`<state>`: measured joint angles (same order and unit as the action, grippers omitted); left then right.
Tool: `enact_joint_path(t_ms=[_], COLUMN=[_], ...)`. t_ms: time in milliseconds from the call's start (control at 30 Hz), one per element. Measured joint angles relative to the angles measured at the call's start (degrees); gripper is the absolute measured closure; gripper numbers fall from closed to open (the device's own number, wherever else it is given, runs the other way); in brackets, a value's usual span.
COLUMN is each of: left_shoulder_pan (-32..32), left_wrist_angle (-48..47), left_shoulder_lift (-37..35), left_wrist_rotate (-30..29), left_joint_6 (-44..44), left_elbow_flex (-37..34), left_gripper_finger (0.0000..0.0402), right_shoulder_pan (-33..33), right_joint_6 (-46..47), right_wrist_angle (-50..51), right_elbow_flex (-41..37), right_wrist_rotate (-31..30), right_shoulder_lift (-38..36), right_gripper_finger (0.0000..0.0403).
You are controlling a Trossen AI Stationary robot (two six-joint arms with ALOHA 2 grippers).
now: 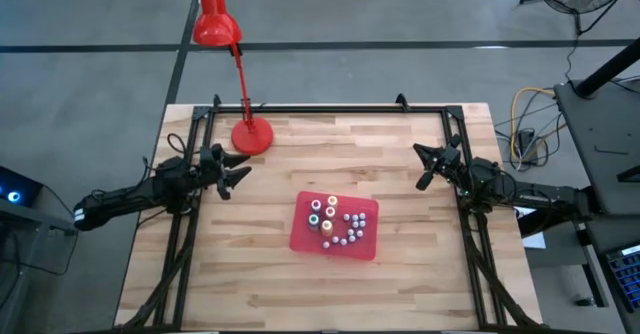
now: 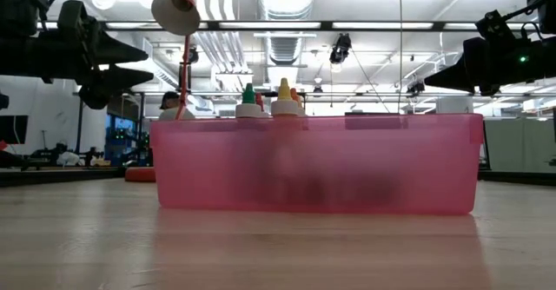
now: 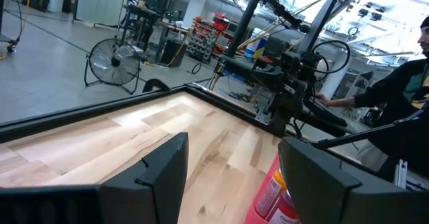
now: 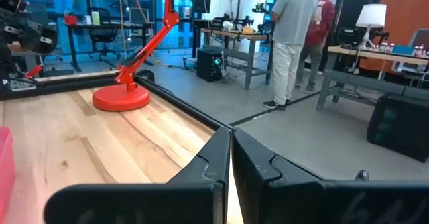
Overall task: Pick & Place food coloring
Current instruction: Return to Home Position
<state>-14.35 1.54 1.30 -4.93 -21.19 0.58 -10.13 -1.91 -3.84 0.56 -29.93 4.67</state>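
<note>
The food coloring (image 1: 332, 221), several tiny bottles with whitish, green, orange and pink tops, stands inside a pink translucent bin (image 1: 362, 244) at the table's middle. In the low view, taller bottle tops (image 2: 284, 99) rise above the bin's wall (image 2: 313, 164). My left gripper (image 1: 238, 172) hovers open above the table's left side, pointing level toward the bin. My right gripper (image 1: 424, 166) hovers shut above the table's right side. In the left wrist view, a bottle (image 3: 276, 194) shows between my fingers, low by the right one.
A red desk lamp stands with its round base (image 1: 251, 135) on the table's far left part, its shade (image 1: 213, 19) reaching beyond the far edge. A black frame (image 1: 330, 110) borders the table. People (image 4: 293, 36) stand in the room beyond the table.
</note>
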Motion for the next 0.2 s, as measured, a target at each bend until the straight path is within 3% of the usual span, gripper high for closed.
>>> enact_joint_path(t_ms=[200], left_shoulder_pan=[0.0], left_wrist_angle=[0.0], left_shoulder_lift=[0.0], left_wrist_rotate=[0.0], left_joint_6=[0.0], left_elbow_flex=[0.0], left_gripper_finger=[0.0197], right_shoulder_pan=[0.0], right_joint_6=[0.5], right_wrist_angle=[0.0], right_elbow_flex=[0.0], right_wrist_rotate=[0.0], right_shoulder_lift=[0.0], right_gripper_finger=[0.0394])
